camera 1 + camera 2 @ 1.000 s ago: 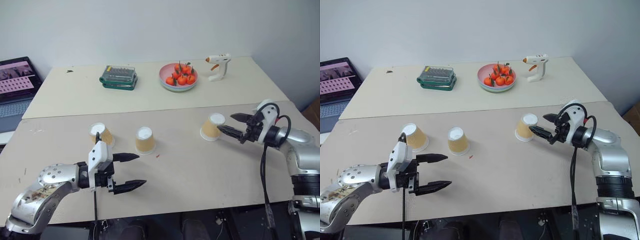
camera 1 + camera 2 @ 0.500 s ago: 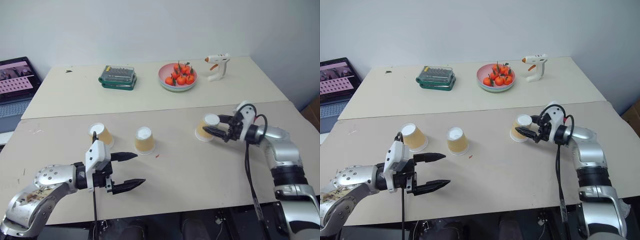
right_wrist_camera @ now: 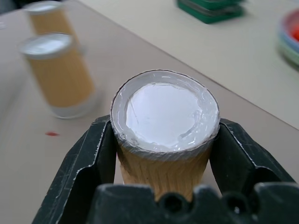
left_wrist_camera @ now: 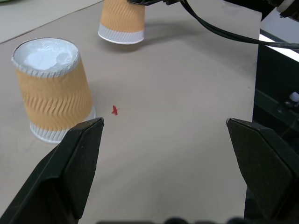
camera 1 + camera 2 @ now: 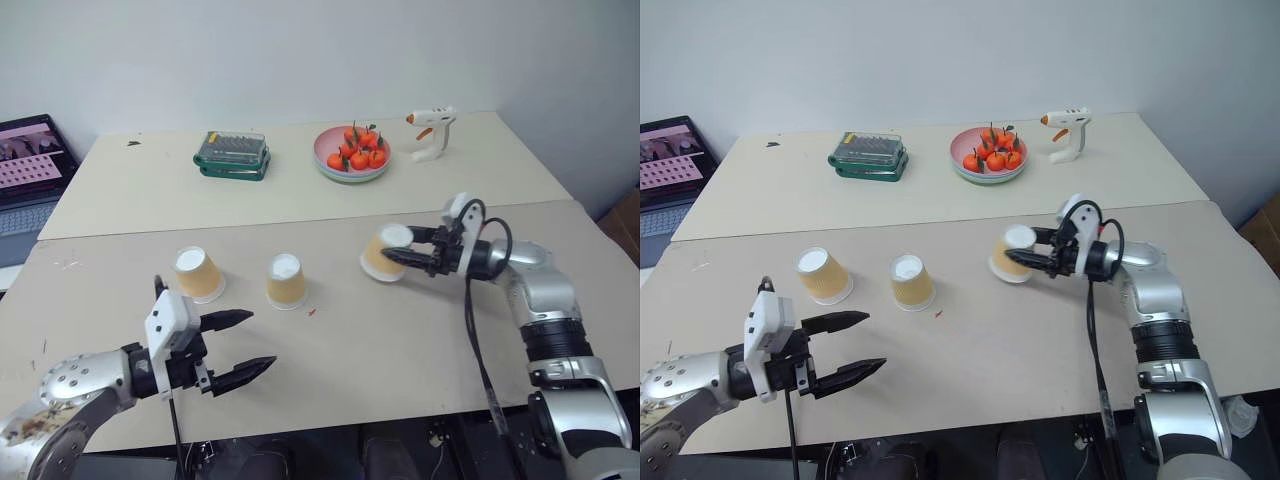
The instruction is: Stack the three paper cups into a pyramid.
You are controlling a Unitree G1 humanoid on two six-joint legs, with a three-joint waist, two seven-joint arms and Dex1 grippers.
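Note:
Three paper cups stand upside down, white bases up, on the near table. The left cup [image 5: 197, 274] and middle cup [image 5: 286, 281] stand side by side with a gap between them. To their right my right gripper [image 5: 400, 250] points left and is shut on the third cup [image 5: 375, 262], which leans a little. In the right wrist view its fingers [image 3: 88, 154] clamp both sides of that cup [image 3: 166, 116]. My left gripper [image 5: 258, 340] hovers open and holds nothing, nearer the front edge, below the left and middle cups. No pyramid stands.
On the far table are a green case [image 5: 232, 155], a pink bowl [image 5: 330, 168] of small orange fruit and a white glue gun [image 5: 433, 130]. A laptop [image 5: 25, 170] sits off the left edge. A small red mark [image 5: 313, 312] lies near the middle cup.
My right gripper shut on the right cup and carried it left, toward the middle cup. My left gripper drew slightly back and left, still open.

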